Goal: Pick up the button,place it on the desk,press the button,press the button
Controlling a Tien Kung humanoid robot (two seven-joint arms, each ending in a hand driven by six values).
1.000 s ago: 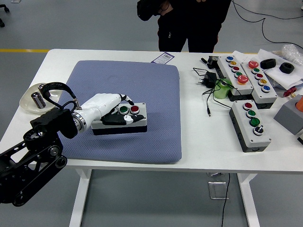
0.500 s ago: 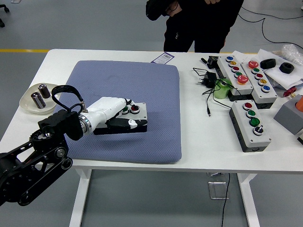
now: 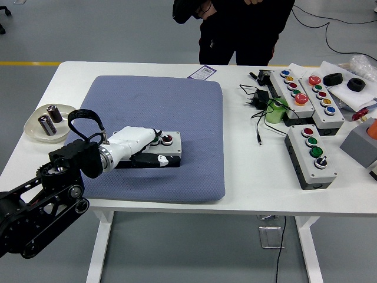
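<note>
A white table [image 3: 147, 206] is carrying a blue-grey cushion [image 3: 177, 112], with spare button boxes [image 3: 311, 154] and cables lying to the right. A person in dark clothes [image 3: 235, 29] is standing at the far side. In the head view, the left hand [image 3: 138, 144] is pressing a button on the button box [image 3: 168, 150] on the cushion's middle, fingers covering its green button beside the red button [image 3: 168, 140]. A dish with batteries [image 3: 44, 125] is sitting at the left edge.

Single head view only. Camera sits high on the robot's side, facing forward and down over the white table [image 3: 247, 177], whose near edge lies low in frame. Most of the tabletop fits, so not close. A person [image 3: 235, 29] at the far side is cut by the top edge (no second view to compare).
</note>
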